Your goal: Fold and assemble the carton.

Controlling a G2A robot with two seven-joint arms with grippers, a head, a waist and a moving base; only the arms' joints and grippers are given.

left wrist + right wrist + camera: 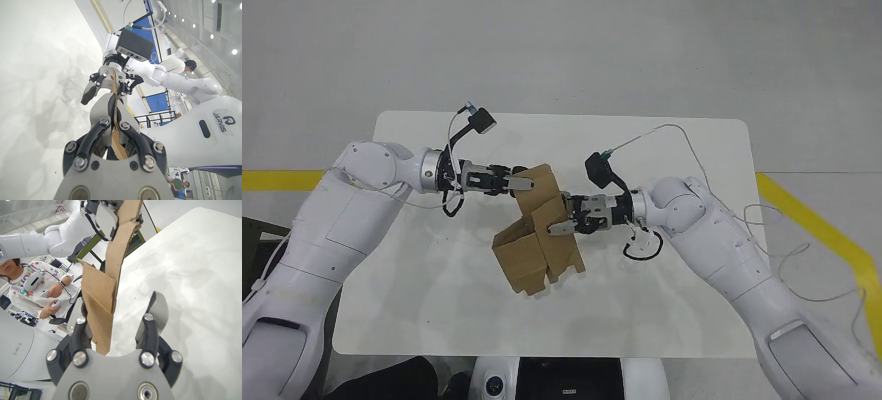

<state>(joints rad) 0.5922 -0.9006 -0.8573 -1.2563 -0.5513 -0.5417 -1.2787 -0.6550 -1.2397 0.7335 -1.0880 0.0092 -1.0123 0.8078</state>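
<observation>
A brown, partly folded carton (538, 238) hangs over the middle of the white table (682, 310), its lower end well above the surface. My left gripper (519, 185) is shut on the carton's upper flap; in the left wrist view the cardboard edge (114, 113) is pinched between its fingers (98, 111). From the other side, my right gripper (560, 224) stands open around a side panel. In the right wrist view that panel (98, 306) lies against one finger, while the other finger (158, 306) stands well apart.
A black cable loop (642, 246) hangs by the right wrist above the table. Bare table surface lies to the right of the carton and towards the far edge. Yellow floor tape (282, 180) runs past both sides of the table.
</observation>
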